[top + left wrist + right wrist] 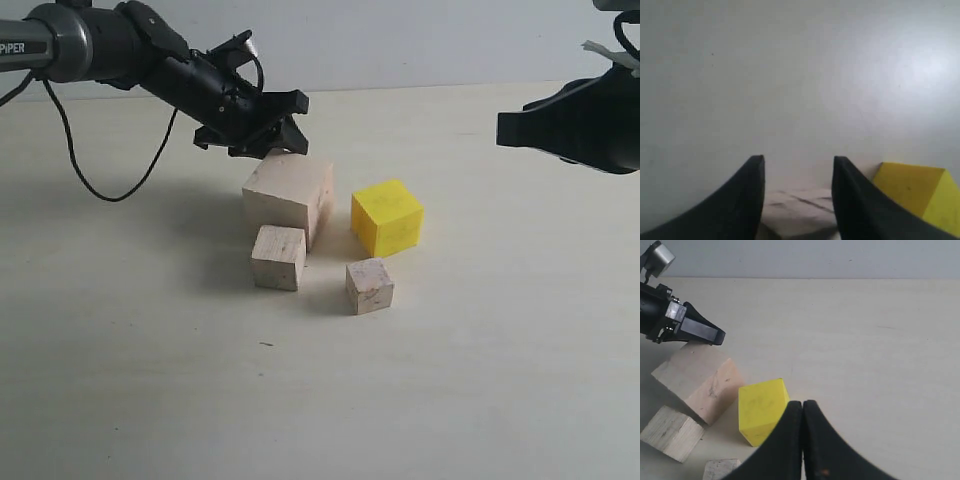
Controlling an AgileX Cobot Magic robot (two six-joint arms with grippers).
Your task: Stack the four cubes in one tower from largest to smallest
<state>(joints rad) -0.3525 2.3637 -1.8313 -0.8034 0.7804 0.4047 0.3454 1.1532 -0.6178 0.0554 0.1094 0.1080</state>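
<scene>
4 cubes sit unstacked on the table (150, 400) (large pale cube (288, 198), yellow cube (387, 217) beside it, medium pale cube (278, 257) and small pale cube (369, 286) nearer the camera). Left hand (798, 159) hovers over the large one, jaws apart; right hand (802, 404) is closed tight.

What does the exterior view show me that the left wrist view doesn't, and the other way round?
Only the exterior view: the medium cube, the smallest cube and the right gripper, off to the side. Only the left wrist view: the left gripper from behind, jaws apart, with the top of the large cube showing in the gap. Both: the large cube, the yellow cube beside it, and the left gripper.
</scene>
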